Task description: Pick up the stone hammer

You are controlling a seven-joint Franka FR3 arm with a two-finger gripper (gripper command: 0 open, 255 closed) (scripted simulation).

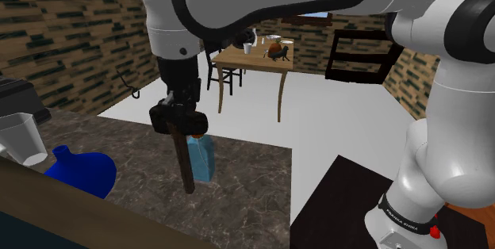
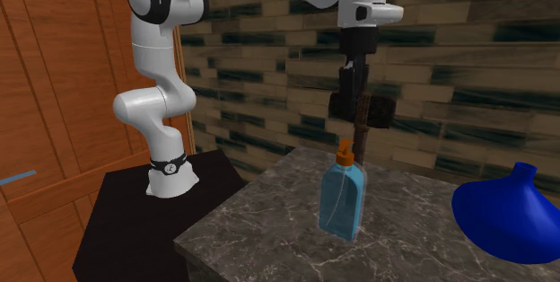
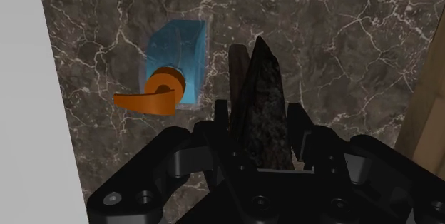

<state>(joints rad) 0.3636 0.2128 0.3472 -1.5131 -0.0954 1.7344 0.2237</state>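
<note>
A spray bottle [image 1: 203,158] stood just beside the hammer [image 1: 185,164] — its handle hung nearly straight down, head clasped in the gripper [image 1: 178,116].

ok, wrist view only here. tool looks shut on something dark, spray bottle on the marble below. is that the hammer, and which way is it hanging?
Observer: Yes, it's the hammer. The tool clasps it up by the head, and the handle hangs down.
Operator: Off the counter?
Observer: Looks so. In the second exterior view the handle end sits about level with the orange top of the spray bottle, above the counter.
Operator: Anything else close?
Observer: A blue vase stands on the counter, toward that view's right of the bottle.
</note>
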